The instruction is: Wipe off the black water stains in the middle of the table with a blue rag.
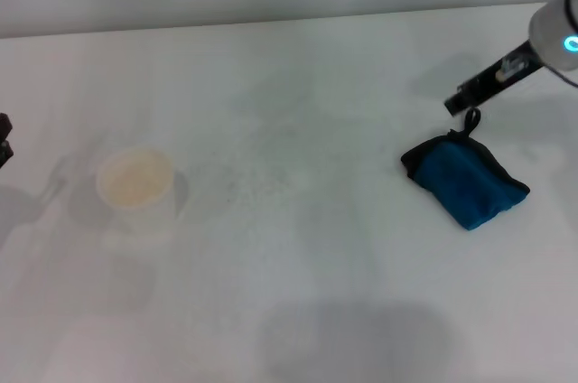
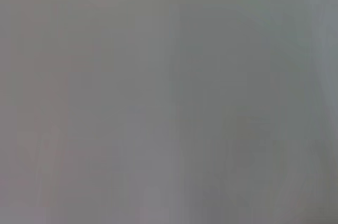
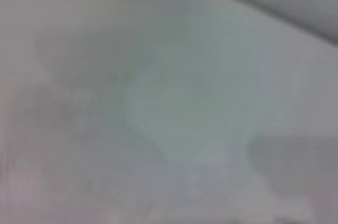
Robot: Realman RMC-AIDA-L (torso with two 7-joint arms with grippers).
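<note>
- The right gripper [image 1: 454, 103], a thin black finger assembly on a white arm with a glowing cyan ring, reaches down at a slant from the far right corner of the head view. Its tip hangs just above the rag's loop, and whether the two touch cannot be told.
- How the right jaws stand cannot be told; only one dark bar shows.
- The left gripper [image 1: 4, 144] shows only as a small black sliver at the left edge, well above the table; its jaws cannot be read either.
- A small pale cream cup [image 1: 135, 182], round and open-topped, stands upright on the left part of the table, well apart from the rag. No contents can be made out inside it.
- The small folded bright blue rag with black edging [image 1: 467, 181] lies flat on the right side of the wide white smooth tabletop [image 1: 298, 293]. Its long axis runs diagonally, from far-left to near-right, and its little black loop [image 1: 470, 119] points away toward the gripper.
- Only faint grey specks show on the table's middle; no dark blotch can be picked out.
- The left wrist view shows only featureless blur; the right shows a dark slanting edge and shadows.
</note>
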